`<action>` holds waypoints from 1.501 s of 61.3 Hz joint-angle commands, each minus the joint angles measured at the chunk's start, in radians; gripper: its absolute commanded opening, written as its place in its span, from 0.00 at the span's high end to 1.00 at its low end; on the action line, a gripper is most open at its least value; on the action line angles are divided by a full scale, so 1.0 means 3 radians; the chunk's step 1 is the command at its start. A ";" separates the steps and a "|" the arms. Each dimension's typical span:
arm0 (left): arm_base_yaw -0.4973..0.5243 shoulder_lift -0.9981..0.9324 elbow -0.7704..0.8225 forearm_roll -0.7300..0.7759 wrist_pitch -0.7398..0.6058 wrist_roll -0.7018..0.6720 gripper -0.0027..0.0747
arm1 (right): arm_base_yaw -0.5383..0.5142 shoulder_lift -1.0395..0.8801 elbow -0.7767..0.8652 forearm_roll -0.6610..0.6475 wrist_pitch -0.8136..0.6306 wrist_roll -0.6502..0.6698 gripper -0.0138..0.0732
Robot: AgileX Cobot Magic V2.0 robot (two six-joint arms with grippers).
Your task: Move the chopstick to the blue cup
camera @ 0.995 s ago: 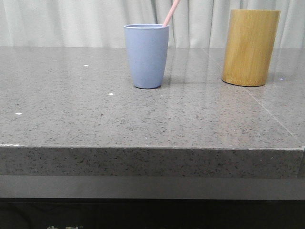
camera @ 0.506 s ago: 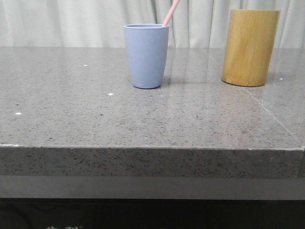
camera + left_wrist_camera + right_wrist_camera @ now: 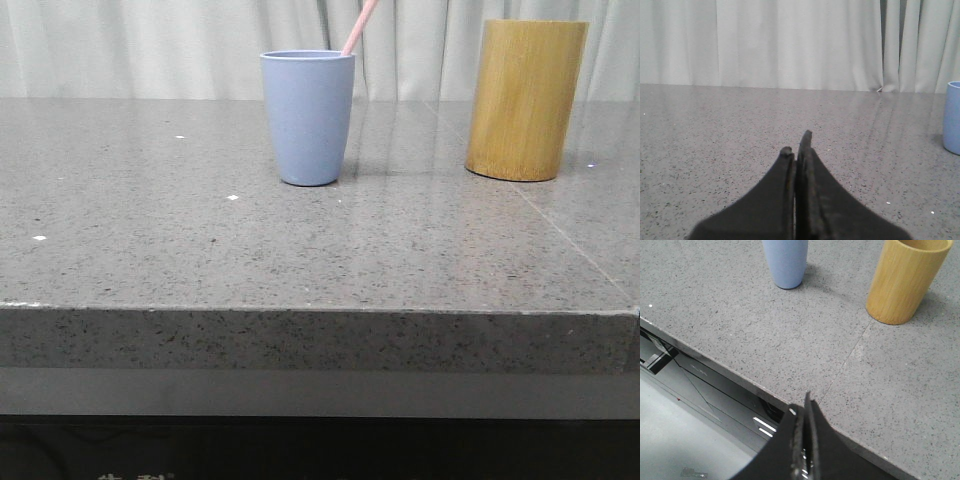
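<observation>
A speckled grey stone table (image 3: pixel 200 250) is backed by pale curtains (image 3: pixel 150 45), with the blue cup (image 3: pixel 308 117) stood upright toward its far middle and a bamboo cylinder (image 3: pixel 525 100) placed well apart to its right. The chopstick (image 3: pixel 359 27) is seen inside the blue cup, leaned rightward over the rim. The left gripper (image 3: pixel 797 145) and the right gripper (image 3: pixel 801 407) are each held with fingers pressed together on nothing, the right one set above the table's near edge.
</observation>
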 commanded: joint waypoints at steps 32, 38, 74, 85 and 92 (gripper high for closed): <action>0.0001 -0.0077 0.0048 -0.0026 -0.0266 -0.0020 0.99 | -0.0006 0.0011 -0.0068 0.0019 -0.0217 0.0013 0.92; 0.0001 -0.0077 0.0048 -0.0026 -0.0266 -0.0020 0.99 | -0.0006 0.0005 -0.0063 0.0019 -0.0229 0.0013 0.92; 0.0001 -0.0077 0.0048 -0.0026 -0.0266 -0.0020 0.99 | -0.0993 -0.1517 0.2293 -0.0011 -0.2923 0.0001 0.92; 0.0001 -0.0077 0.0048 -0.0026 -0.0266 -0.0020 0.99 | -0.1149 -0.1688 0.2638 0.0058 -0.3191 0.0001 0.92; 0.0001 -0.0077 0.0048 -0.0026 -0.0266 -0.0020 0.99 | -0.1205 -0.1688 0.2797 0.0104 -0.3399 0.0001 0.92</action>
